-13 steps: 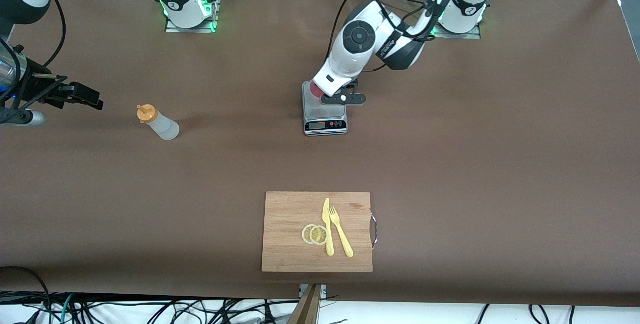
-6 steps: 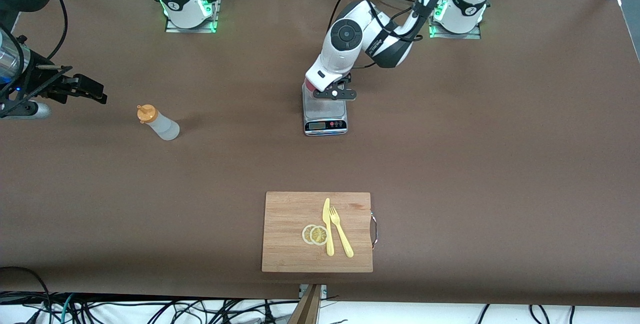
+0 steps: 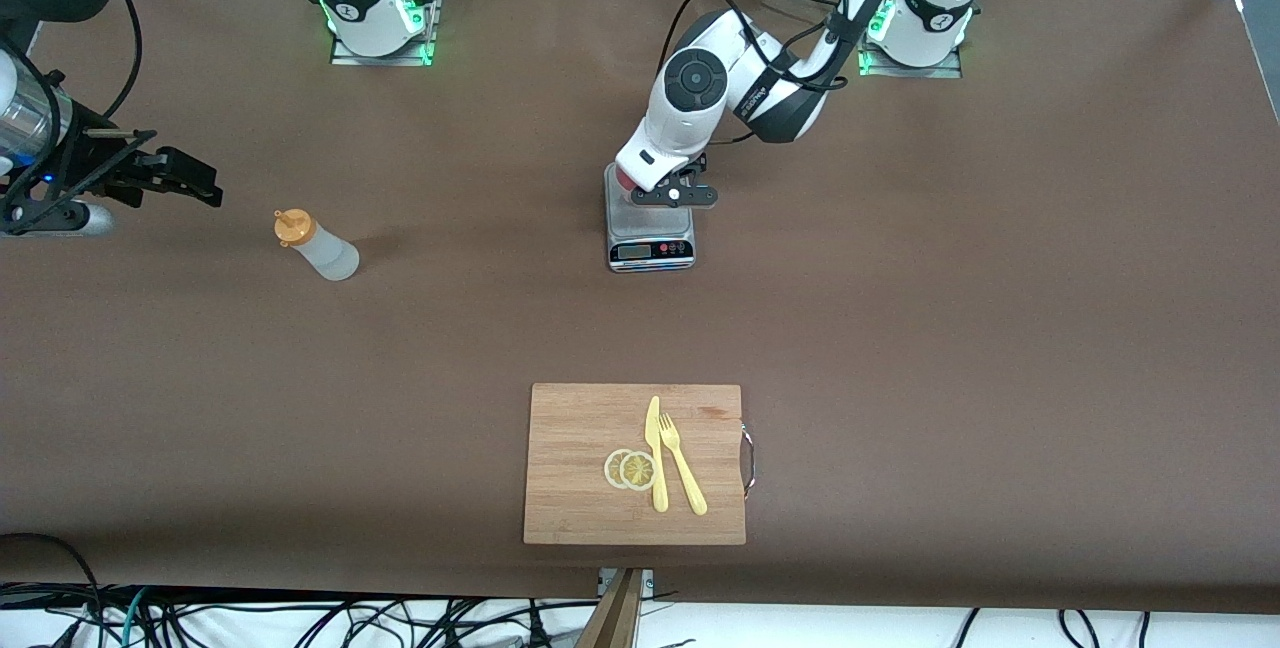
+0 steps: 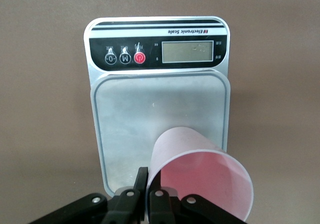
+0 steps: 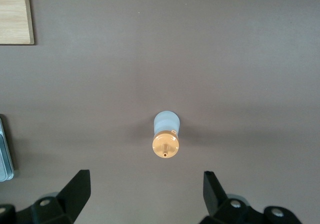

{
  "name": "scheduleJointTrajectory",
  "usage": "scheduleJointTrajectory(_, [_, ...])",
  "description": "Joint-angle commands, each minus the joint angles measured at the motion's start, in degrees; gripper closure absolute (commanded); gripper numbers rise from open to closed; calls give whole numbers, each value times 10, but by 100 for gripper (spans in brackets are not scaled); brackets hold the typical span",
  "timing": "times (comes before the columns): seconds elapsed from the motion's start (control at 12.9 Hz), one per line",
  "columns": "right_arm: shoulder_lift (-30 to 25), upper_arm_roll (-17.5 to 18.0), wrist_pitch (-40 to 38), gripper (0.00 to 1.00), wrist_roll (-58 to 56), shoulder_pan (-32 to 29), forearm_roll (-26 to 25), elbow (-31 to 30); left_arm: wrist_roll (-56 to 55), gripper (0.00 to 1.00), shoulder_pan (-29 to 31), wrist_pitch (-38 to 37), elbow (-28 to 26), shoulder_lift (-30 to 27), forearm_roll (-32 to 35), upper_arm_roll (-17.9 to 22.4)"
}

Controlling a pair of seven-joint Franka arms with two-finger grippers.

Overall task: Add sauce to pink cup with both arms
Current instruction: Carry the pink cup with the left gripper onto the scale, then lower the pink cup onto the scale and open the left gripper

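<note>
My left end effector (image 4: 146, 204) is clenched on the rim of the pink cup (image 4: 200, 176), one finger inside the wall and one outside, and holds the cup over the scale (image 3: 650, 228), above the part of its steel platform farthest from the front camera. In the left wrist view the cup hangs tilted, its open mouth toward the camera; whether its base touches the platform cannot be told. The scale's display and three buttons lie at its edge nearest the front camera.

My right end effector (image 5: 145, 194) is released, its fingers (image 5: 75, 191) spread wide, and hovers over the tabletop (image 3: 950, 308) at the right arm's end. The sauce (image 3: 315, 245) stands upright on the tabletop near that end effector, untouched, its orange cap uppermost; in the right wrist view it sits between the two spread fingers but well apart from them.

A wooden cutting board (image 3: 580, 468) lies nearer the front camera than the scale. It carries two lemon slices (image 3: 630, 469), a yellow knife (image 3: 656, 458) and a yellow fork (image 3: 682, 478).
</note>
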Motion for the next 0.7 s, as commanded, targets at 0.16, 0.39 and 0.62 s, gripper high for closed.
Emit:
scheduleJointTrajectory(0.16, [3,-2,-8,0,-6,-5,1,8,0,100,-2,5,10,7,16,20])
scheduleJointTrajectory(0.39, [4,-2,-5,0,-5,-5,2,9,8,100,2,6,15,8,17,27])
scheduleJointTrajectory(0.62, [4,-2,-7,0,-5,-5,1,9,2,75,2,6,17,18,20,27])
